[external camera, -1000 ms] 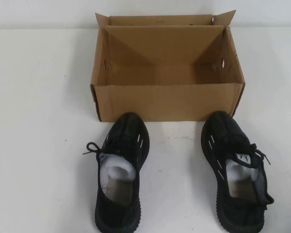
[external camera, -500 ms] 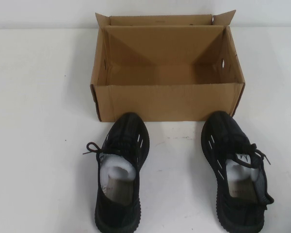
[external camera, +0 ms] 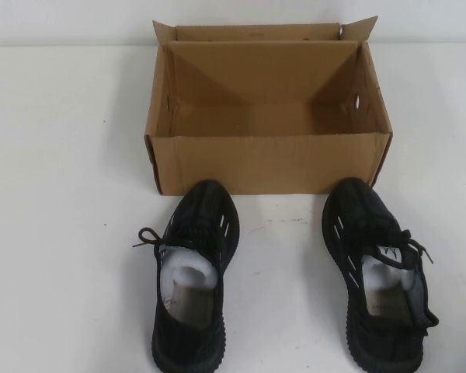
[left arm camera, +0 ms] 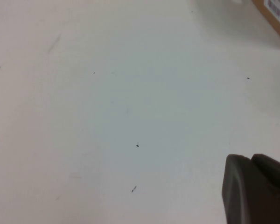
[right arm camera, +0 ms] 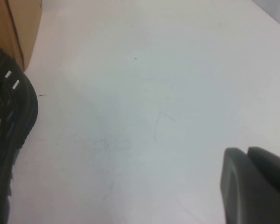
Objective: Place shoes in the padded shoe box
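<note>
Two black knit shoes stand on the white table with their toes against the front wall of the box, heels toward me: the left shoe (external camera: 193, 268) and the right shoe (external camera: 379, 272), each with white paper stuffing. The open brown cardboard shoe box (external camera: 268, 159) stands behind them and looks empty. Neither arm shows in the high view. My left gripper (left arm camera: 250, 158) hovers over bare table, fingers together and empty, with a box corner (left arm camera: 275, 14) far off. My right gripper (right arm camera: 247, 151) is also shut and empty, with the right shoe's toe (right arm camera: 7, 130) and the box (right arm camera: 18, 23) off to one side.
The white table (external camera: 62, 194) spreads wide on both sides of the box and shoes. The box's top flaps stand up at the back and sides. A pale wall runs behind the box.
</note>
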